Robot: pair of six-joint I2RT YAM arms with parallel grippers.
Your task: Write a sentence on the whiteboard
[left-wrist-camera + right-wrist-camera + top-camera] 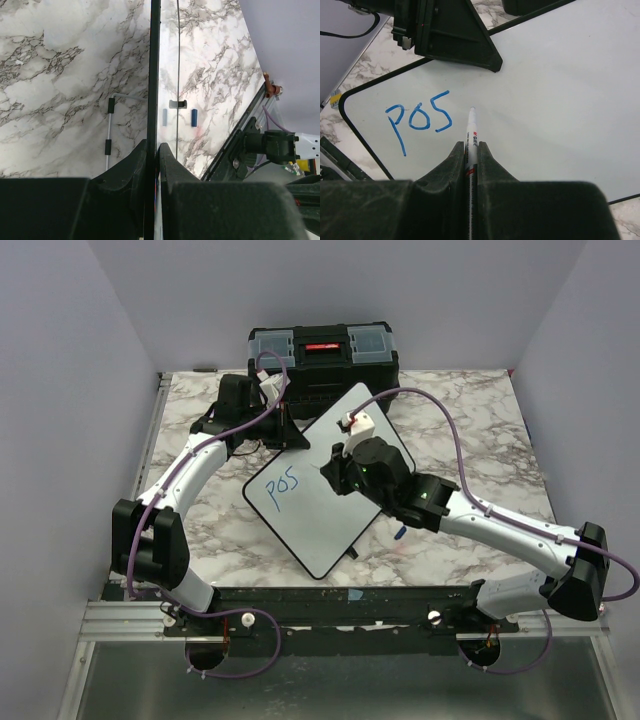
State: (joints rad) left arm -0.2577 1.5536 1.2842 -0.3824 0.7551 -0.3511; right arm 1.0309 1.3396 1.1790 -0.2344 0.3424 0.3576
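Right gripper (471,150) grasps the marker (471,131) — tip up-frame, just right of the sentence (418,120), so far "pos" — left gripper (153,148) clamps the whiteboard (555,100) edge.

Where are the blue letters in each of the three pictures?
Top external: the blue letters are left of centre, on the whiteboard.
Left wrist: not in it; the whiteboard shows edge-on.
Right wrist: left of centre, beside the marker tip.
Shared landmark: the whiteboard's black frame.
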